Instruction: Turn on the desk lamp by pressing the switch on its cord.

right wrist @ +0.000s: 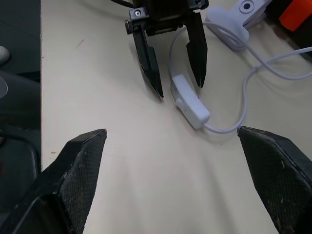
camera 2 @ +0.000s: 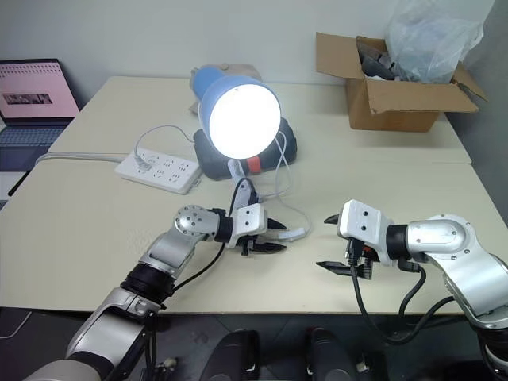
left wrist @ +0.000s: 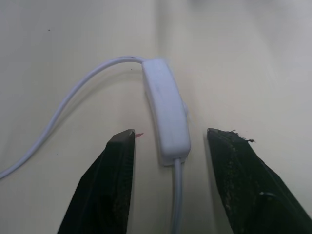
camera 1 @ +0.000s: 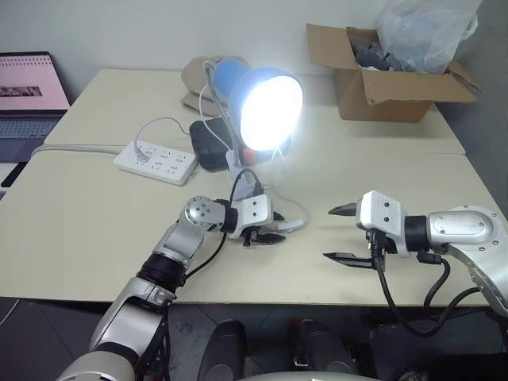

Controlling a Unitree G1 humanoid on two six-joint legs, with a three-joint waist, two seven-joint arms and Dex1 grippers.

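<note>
Left eye view: one lit desk lamp (camera 1: 268, 107), one switch (right wrist: 190, 101), two grippers.

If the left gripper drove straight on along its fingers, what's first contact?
Probably the small white oblong inline switch: it lies on the beige table between the open black fingers of the left gripper, apart from both. Height above it is unclear.

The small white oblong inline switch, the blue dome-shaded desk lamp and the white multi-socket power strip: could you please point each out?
Small white oblong inline switch (left wrist: 167, 117): left wrist view, middle of its body.
Blue dome-shaded desk lamp (camera 1: 270, 109): left eye view, lit bulb.
White multi-socket power strip (camera 1: 155, 161): left eye view, top face.
</note>
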